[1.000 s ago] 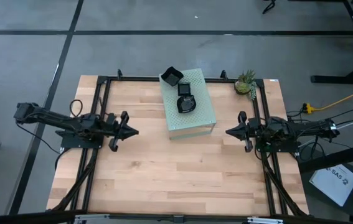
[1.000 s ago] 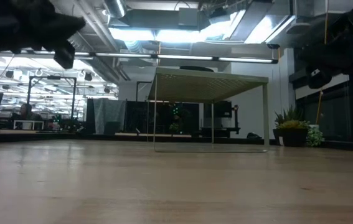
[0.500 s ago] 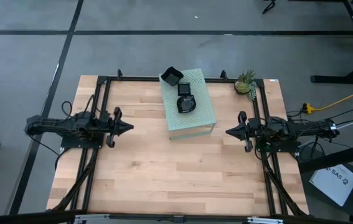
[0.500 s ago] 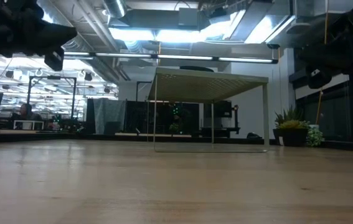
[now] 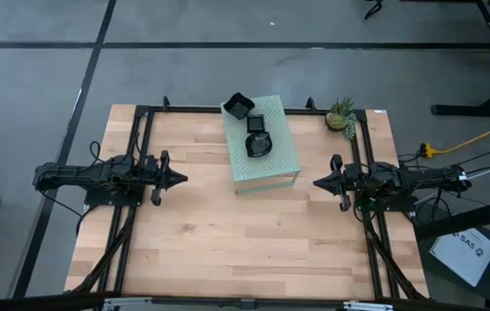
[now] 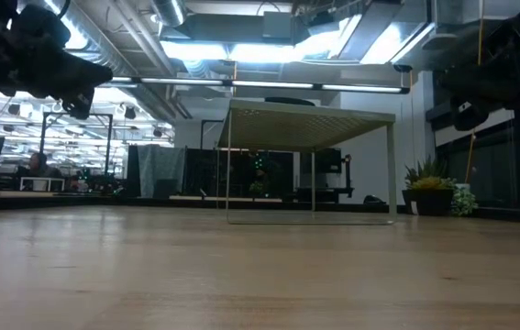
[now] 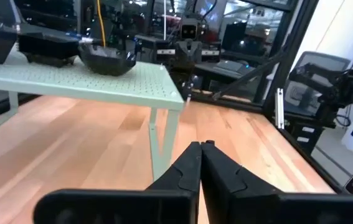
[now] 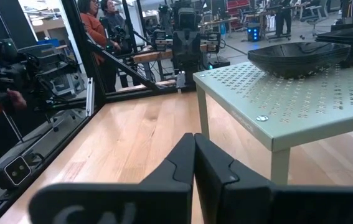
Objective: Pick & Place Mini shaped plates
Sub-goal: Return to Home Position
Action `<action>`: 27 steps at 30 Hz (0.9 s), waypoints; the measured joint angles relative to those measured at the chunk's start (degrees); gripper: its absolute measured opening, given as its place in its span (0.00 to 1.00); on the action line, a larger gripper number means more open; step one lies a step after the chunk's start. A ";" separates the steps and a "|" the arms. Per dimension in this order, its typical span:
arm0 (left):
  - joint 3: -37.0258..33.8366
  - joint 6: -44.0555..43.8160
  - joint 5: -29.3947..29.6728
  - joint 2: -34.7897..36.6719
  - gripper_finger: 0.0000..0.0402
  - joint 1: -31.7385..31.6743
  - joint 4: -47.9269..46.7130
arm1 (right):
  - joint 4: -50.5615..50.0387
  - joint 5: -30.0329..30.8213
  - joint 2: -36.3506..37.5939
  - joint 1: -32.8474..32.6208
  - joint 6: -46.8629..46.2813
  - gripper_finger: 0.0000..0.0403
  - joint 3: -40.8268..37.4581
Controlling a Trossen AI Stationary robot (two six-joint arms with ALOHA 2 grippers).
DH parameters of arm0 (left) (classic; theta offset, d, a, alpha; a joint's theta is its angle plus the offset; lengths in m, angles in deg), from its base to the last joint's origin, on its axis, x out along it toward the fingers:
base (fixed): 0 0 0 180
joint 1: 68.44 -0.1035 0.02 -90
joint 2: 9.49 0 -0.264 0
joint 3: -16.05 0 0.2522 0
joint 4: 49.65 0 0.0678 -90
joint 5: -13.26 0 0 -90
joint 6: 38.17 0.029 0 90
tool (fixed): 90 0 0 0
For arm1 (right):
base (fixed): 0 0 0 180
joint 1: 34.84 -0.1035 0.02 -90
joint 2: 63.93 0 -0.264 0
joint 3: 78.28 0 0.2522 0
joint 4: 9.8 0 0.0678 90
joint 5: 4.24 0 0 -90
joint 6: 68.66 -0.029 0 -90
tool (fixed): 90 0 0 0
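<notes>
Three clusters of small glossy black plates sit on top of the pale green perforated shelf, which stands at the far middle of the light wooden table. A square stack is at the shelf's far left corner, a smaller square one lies nearer, and a wavy-rimmed dish lies just beside that. The left gripper hovers left of the shelf, well apart from it, fingers pressed together and holding nothing. The right gripper hovers on the shelf's right, likewise closed and empty. A small spiky green plant stands near the table's far right corner.
</notes>
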 joint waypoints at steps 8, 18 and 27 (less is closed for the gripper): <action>0.00 0.00 0.01 -0.19 0.02 0.00 0.00 | -0.02 -0.01 -0.02 -0.01 0.00 0.02 0.00; 0.00 0.00 0.01 -0.19 0.03 0.00 -0.01 | -0.01 -0.01 -0.02 -0.01 0.00 0.02 0.00; 0.00 -0.01 0.02 -0.19 0.02 0.00 -0.02 | -0.02 -0.01 -0.02 -0.01 0.00 0.02 0.00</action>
